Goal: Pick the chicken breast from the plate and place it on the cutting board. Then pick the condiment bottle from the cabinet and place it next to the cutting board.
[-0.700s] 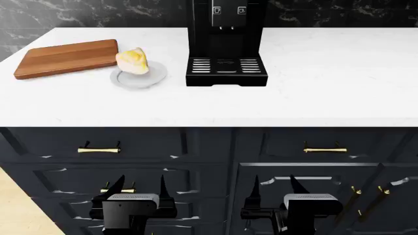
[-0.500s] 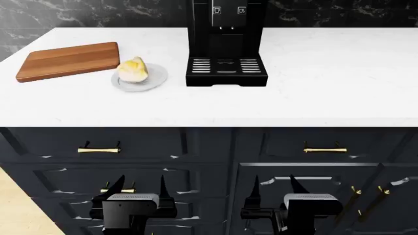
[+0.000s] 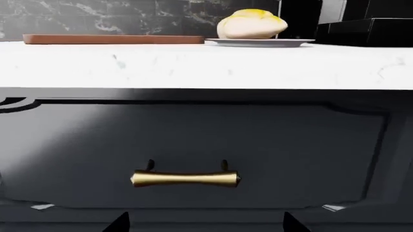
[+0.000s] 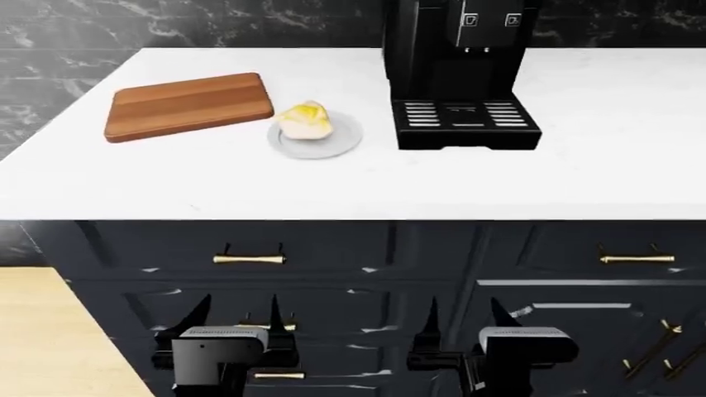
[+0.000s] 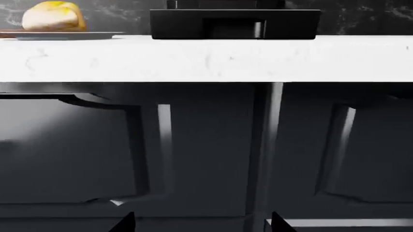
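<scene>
The chicken [image 4: 306, 120] is a pale cream lump with a glossy yellow-orange patch on top. It sits on the plate [image 4: 342, 141], toward the plate's left and back side. In the left wrist view the chicken [image 3: 252, 24] shows as a rounded dome on the thin plate [image 3: 284, 42].

The plate is small, round, flat and light grey-white, lying on the white counter just right of the board [image 4: 190, 105], near it but not touching.

The board is a reddish-brown wooden rectangle with rounded corners and grain bands, lying flat and slightly skewed, with nothing on it.
</scene>
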{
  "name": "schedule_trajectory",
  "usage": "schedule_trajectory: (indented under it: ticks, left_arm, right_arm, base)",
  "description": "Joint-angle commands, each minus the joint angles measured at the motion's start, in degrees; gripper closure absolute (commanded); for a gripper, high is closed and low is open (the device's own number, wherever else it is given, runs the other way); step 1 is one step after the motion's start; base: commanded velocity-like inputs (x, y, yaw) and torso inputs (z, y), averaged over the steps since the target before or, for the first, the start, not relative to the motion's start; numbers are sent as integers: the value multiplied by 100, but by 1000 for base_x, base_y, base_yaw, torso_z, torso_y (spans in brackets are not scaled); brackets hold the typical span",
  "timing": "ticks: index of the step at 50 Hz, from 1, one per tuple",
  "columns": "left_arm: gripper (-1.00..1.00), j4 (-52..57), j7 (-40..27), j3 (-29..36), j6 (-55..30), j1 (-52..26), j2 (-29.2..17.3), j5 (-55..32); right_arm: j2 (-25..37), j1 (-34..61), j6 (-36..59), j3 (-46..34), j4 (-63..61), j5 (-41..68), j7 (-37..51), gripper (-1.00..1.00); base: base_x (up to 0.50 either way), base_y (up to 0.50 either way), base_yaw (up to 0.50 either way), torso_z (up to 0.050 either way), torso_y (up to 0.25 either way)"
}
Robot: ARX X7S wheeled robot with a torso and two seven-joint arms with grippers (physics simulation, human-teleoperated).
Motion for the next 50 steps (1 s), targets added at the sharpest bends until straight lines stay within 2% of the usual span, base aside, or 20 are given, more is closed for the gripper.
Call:
schedule_trajectory:
  ticks: [1, 36, 41, 47, 50]
  left_arm:
    - [-100, 10, -102, 101, 26, 12, -89, -95]
    - [-100, 40, -328, 349, 84, 28, -294, -300]
    - [-100, 67, -319, 374, 81, 23, -318, -371]
    - [-100, 334, -341, 487, -51, 6, -428, -263]
    - [-100, 971, -169, 517, -730, -212, -646, -432]
  right_arm:
    - [89, 7, 2, -110, -2, 53, 111, -100]
    - [325, -180, -177, -256, -45, 198, 418, -100]
    - [329, -159, -184, -285, -86, 133, 530, -100]
    - [397, -142, 343, -309, -622, 213, 583, -100]
    - [570, -6, 1400, -249, -1548, 686, 414, -100]
  base:
    - [47, 500, 0, 0, 0]
    - [44, 500, 0, 0, 0]
    - [0, 0, 0, 0, 0]
    - [0, 0, 0, 0, 0]
    - [0, 0, 0, 0, 0]
